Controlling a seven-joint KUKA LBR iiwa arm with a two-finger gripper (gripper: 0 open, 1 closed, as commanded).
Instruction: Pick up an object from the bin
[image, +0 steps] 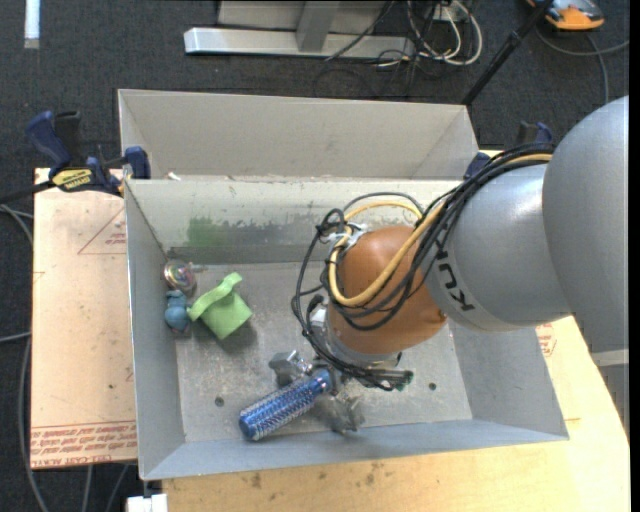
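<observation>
Bin (300, 205) of grey metal is seen from above, its floor scuffed and speckled. The silver-grey arm (540, 240) is seen reaching in from the right and bending down over the right half of the floor. An orange cover (385, 290) is fitted at the wrist, and black and yellow cables (345, 297) are looped across it.

Below the cover, the tool (318, 392) is lowered to the floor near the front wall, about midway along it. Its fingers (287, 368) are spread fairly wide. One is set on the far-left side and the other on the near-right side of the upper right end of a blue ribbed cylinder (275, 410). That end is seen between them. Whether the fingers press on it cannot be told, and the gap looks broader than the cylinder.

The cylinder is laid flat on the floor at a slant, with its free end pointed toward the front left corner.

Well apart from the tool, in the left part of the bin, a bright green lump with a raised spout-like end (222, 308) is found. A small blue rounded piece (176, 315) is placed just beside it on the left, by the left wall. A small shiny round object (180, 272) is set just behind the blue piece.
</observation>
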